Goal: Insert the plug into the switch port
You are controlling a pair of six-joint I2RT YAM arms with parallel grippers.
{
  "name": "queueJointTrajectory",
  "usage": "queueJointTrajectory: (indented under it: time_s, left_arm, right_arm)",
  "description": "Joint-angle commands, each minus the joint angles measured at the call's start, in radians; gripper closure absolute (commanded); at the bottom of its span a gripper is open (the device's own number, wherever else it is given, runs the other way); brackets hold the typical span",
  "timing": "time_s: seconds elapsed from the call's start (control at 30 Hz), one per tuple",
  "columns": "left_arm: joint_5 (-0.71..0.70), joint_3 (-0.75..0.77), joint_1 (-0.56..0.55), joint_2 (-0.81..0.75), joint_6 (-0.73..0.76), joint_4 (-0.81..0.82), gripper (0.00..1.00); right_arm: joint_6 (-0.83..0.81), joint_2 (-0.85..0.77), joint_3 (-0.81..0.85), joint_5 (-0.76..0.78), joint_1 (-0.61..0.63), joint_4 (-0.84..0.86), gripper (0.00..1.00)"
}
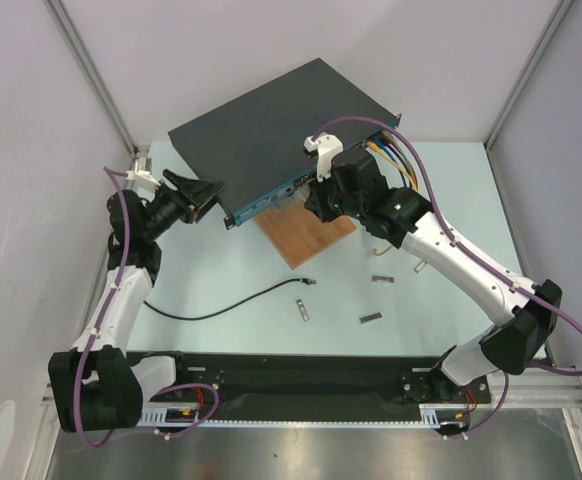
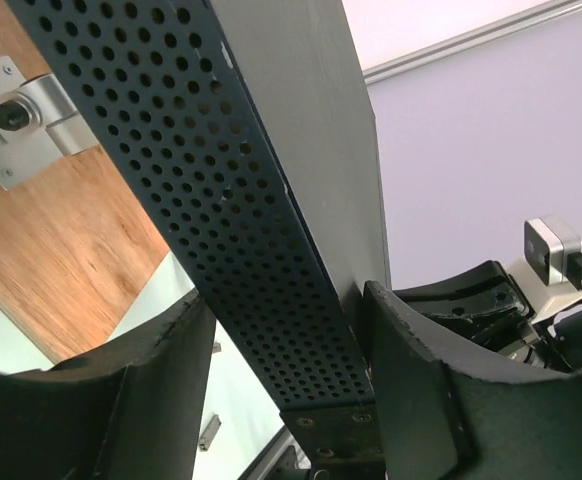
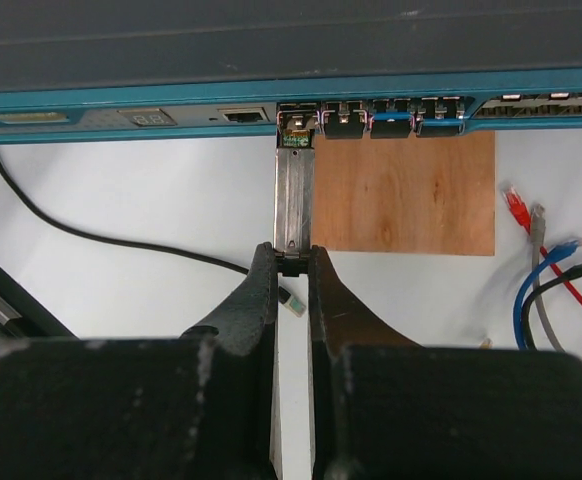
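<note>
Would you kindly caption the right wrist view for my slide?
Right pincer holds a silver metal stick, its far end at a port on the blue face.

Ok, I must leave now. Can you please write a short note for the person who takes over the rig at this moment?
Left gripper: closed, jaws on either side of the switch at its corner; both fingers touch it.
Right gripper: shut on a silver metal stick, whose far end is at the port row.
Plug: lies on the table below the right gripper, not held, on its black cable.
Done: plug not yet picked up.
Left: probably free the right gripper, grasp the plug, insert it into a port.
</note>
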Motion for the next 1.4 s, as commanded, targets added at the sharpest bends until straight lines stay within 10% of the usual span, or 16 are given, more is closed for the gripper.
queueJointTrajectory:
  time_s: [0.0,0.4,1.37]
  left_arm:
    - [-0.009,-0.003,-0.030,0.001,0.022,0.048,0.51]
    - [-0.011,-0.002,-0.030,-0.004,0.036,0.028,0.88]
    - [-0.014,-0.003,-0.032,-0.010,0.045,0.011,1.00]
  right_arm:
    - [0.017,0.005,0.061,0.021,-0.002,0.034,1.00]
    - [-0.036,0.018,0.058,0.049,0.001,0.021,1.00]
    - [-0.047,0.036,0.064,0.010,-0.003,0.017,1.00]
